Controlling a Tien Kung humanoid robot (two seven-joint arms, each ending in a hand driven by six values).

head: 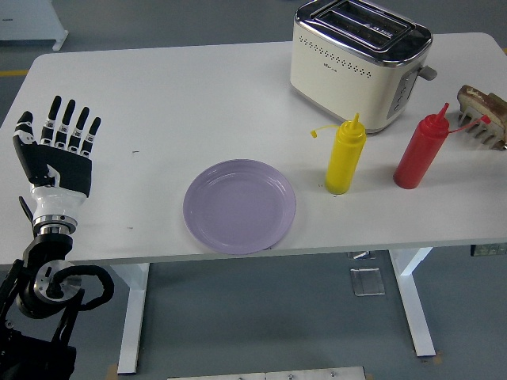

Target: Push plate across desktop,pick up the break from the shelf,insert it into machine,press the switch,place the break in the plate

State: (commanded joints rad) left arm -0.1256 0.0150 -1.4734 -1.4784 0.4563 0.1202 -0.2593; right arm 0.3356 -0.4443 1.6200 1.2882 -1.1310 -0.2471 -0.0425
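One hand in view: left hand (54, 154) at table's (182, 95) left edge, fingers (69, 123) straight and spread, palm empty, well apart from plate (239, 206). Plate purple, flat near front edge, nothing on it. Yellow bottle (345, 156) just right of plate, red bottle (421, 152) further right, both upright. Toaster (360, 59) behind bottles at far side, slots up. Rack (485, 119) with bread (474, 98) at right edge, partly cut off.
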